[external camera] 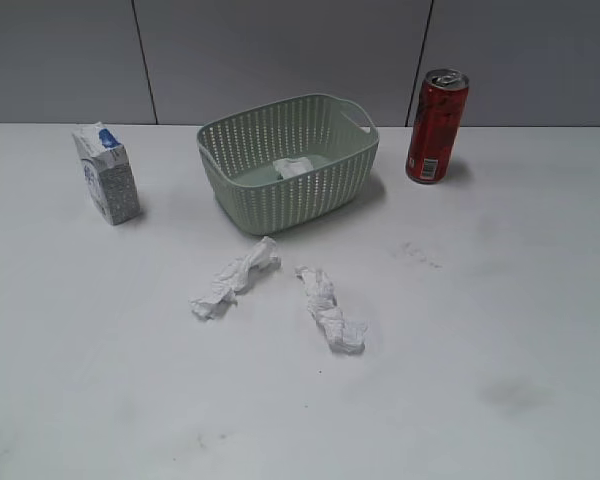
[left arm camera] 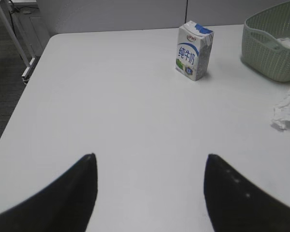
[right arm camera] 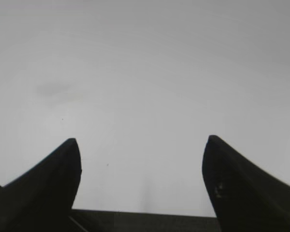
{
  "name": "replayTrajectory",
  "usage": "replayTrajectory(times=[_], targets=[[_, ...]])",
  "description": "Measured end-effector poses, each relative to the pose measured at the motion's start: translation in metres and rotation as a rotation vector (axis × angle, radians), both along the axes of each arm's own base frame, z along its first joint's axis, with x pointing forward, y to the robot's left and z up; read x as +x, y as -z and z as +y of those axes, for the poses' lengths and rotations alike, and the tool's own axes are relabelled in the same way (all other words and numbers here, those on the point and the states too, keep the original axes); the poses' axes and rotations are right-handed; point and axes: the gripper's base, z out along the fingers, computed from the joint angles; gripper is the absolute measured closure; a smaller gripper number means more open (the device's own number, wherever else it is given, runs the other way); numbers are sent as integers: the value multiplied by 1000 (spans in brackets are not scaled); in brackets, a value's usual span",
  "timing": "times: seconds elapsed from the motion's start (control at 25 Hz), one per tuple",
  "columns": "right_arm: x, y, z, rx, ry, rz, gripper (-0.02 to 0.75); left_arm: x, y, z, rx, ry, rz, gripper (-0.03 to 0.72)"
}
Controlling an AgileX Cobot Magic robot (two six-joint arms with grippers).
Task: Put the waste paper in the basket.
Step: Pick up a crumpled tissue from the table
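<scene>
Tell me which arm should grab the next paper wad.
Left, probably. The left tool is open, and its view already shows the left wad near the basket. The right tool, also open, sees only bare table.

Pale green basket (external camera: 280, 190); white paper (external camera: 235, 279); red can (external camera: 437, 126).

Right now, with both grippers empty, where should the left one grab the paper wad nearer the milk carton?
Probably from above, across the narrow middle of the left paper wad. It lies flat on the table as a long twisted strip running diagonally, so closing the left gripper crosswise should bunch it.
</scene>
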Motion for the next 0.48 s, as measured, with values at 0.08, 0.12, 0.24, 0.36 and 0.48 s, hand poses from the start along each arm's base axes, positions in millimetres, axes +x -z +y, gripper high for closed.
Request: replayTrajectory(times=[0.08,0.12,0.24,0.36,0.48], targets=[[-9,-3,0,4,0,-67,147,0,0,0,0,0,0,159],[-14,-5,0,5,0,-103,147,0,0,0,0,0,0,159],[-28,-9,-1,8,-1,-204,148,0,0,0,-1,-1,0,159],[-41,-11,-1,11,-1,-299,148,0,0,0,-1,-1,0,159],[-50,-12,-2,14,-1,-360,148,0,0,0,-2,-2,0,159]])
